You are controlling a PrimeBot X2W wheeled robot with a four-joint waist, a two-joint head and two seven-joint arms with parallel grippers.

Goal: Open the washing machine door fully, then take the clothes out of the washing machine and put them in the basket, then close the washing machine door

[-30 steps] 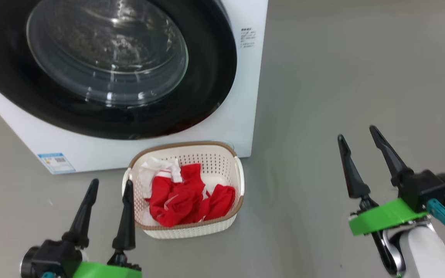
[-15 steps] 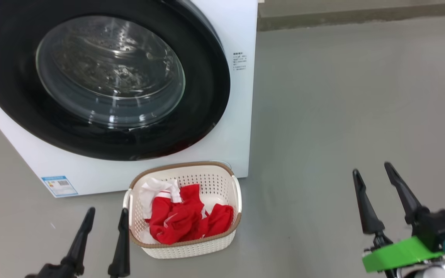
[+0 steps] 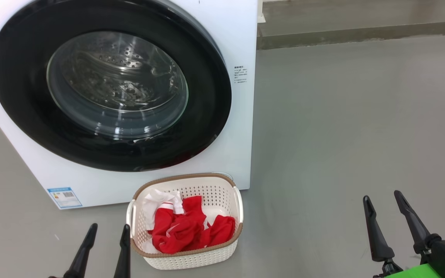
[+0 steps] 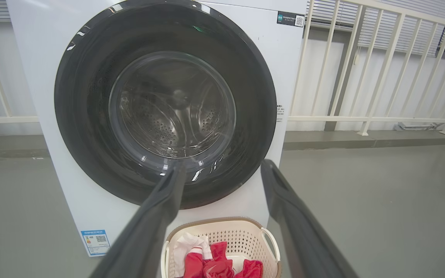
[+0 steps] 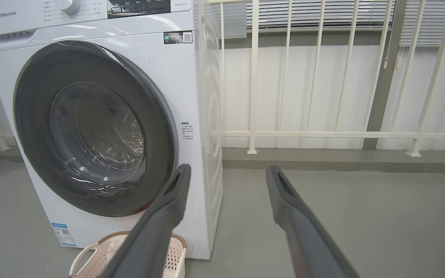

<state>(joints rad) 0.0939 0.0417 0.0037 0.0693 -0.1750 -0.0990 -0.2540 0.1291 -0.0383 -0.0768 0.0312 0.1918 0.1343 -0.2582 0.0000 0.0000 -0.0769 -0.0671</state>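
The washing machine stands on the grey floor in front of me, and the washing machine door lies flat against its front, closed. Through the glass of the door I see the steel drum with its small holes. The basket stands on the floor just before the machine, under the lower right part of the door. The clothes, red with some white, lie inside the basket in a loose heap. A small blue label sits low on the front of the machine, to the left of the basket.

My left jaws are spread and hold nothing; their two fingers point up just beside the left side of the basket, and I cannot tell if the nearer one touches it. My right jaws are spread too and empty; their fingers hang over bare floor, well apart from the basket. Behind the machine runs a white railing
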